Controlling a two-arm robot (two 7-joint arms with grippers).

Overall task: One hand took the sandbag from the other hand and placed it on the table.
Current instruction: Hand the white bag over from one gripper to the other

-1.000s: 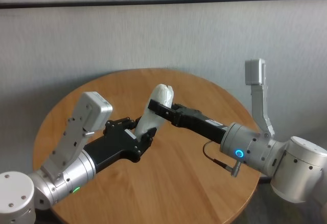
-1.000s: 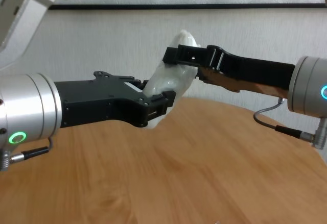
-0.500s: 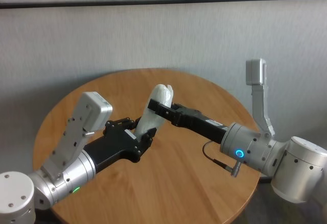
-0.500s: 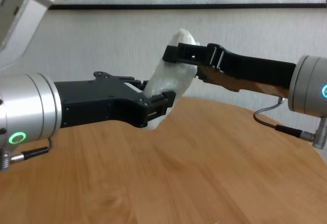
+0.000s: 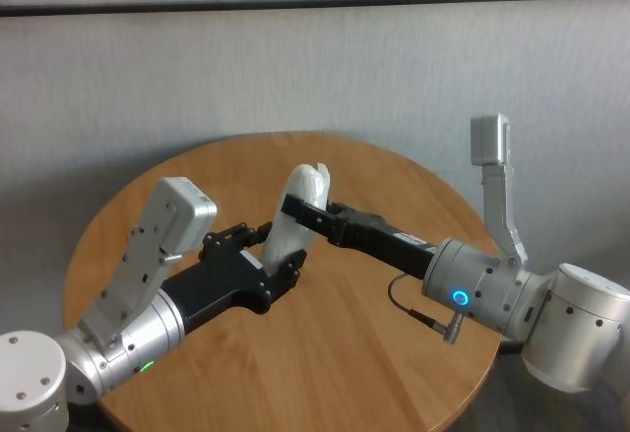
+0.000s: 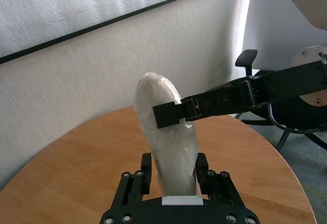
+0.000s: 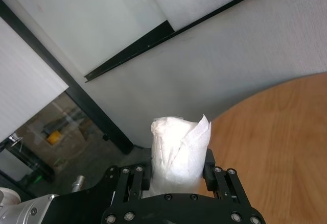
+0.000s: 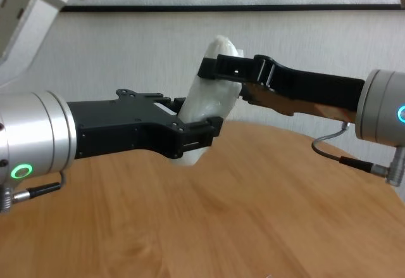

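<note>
Sandbag is held upright in the air above the middle of the round wooden desk, not touching it, its lower end between the fingers of one hand and its upper part clamped by the other.

Left of the sandbag: left hand, bulky, black, green ring light on its wrist. Its fingers flank the sandbag's lower end; in the left wrist view narrow gaps show on both sides, so the jaws stand slightly apart and loose around it.

Right of the sandbag: right hand, slim, black, blue ring light on its wrist, reaches in from the right. It is closed on the sandbag's upper part, fingers pressing the white cover.
</note>
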